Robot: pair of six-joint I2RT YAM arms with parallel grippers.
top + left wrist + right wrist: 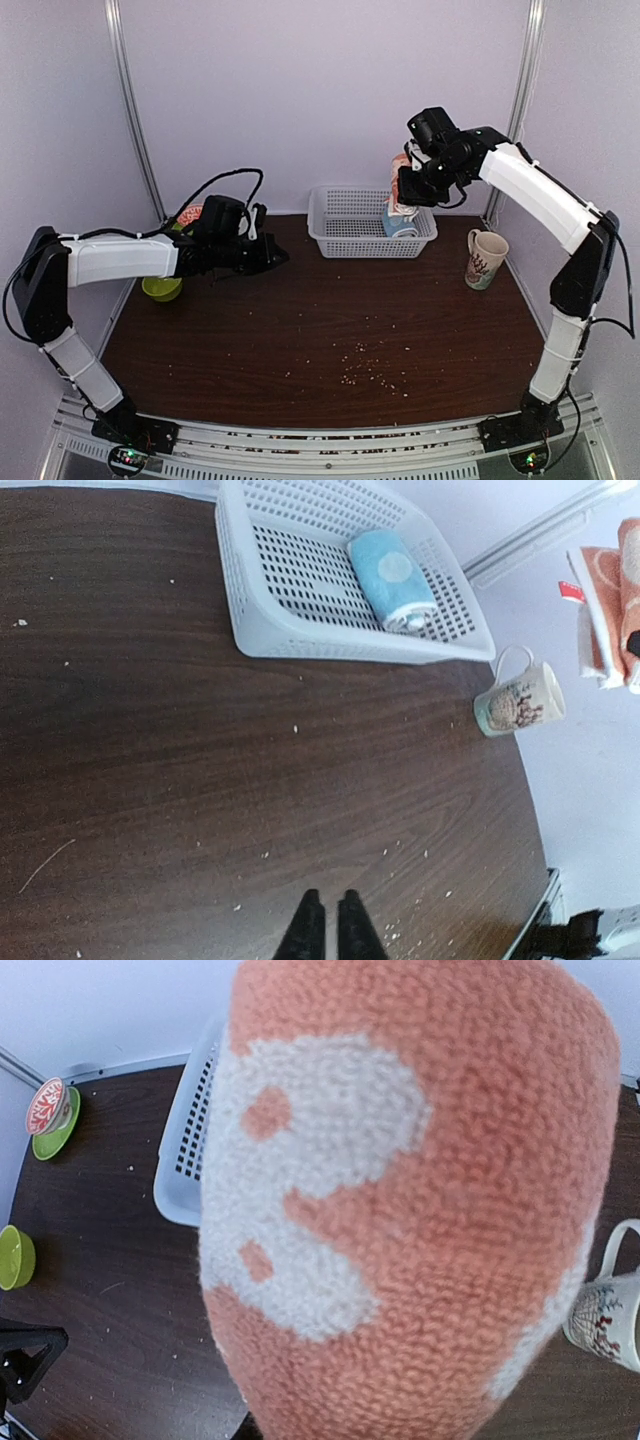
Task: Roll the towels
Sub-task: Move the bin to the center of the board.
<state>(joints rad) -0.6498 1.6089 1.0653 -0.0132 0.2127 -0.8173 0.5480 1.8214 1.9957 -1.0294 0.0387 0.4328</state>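
"Dark wood-grain surface (pixel 300 340), pale walls behind it. What have you got hold of?"

"My right gripper (pixel 410 190) is clamped on the orange towel (pixel 401 175), the one with white swirls. I hold it up in the air in the upper right of the overhead view, above the right end of the white basket (pixel 345 245). On my right wrist camera that towel fills over half the frame, so my own fingers are hidden behind it."

"And the other towel?"

"The light blue towel (pixel 392 580) lies rolled up inside the basket, at its right end. From overhead it sits just below the orange one."

"Your left side?"

"My left gripper (pixel 330 910) hovers over the surface left of centre in the overhead view, pointing toward the basket but well apart from it. Its fingers are drawn together with only a sliver between them, and nothing is held."

"Anything else about?"

"A patterned mug (pixel 485 260) stands upright to the right of the basket, not touching it. A green bowl (pixel 162 288) sits at the left edge, partly under my left arm. Pale crumbs (pixel 365 370) are scattered across the lower middle of the surface."
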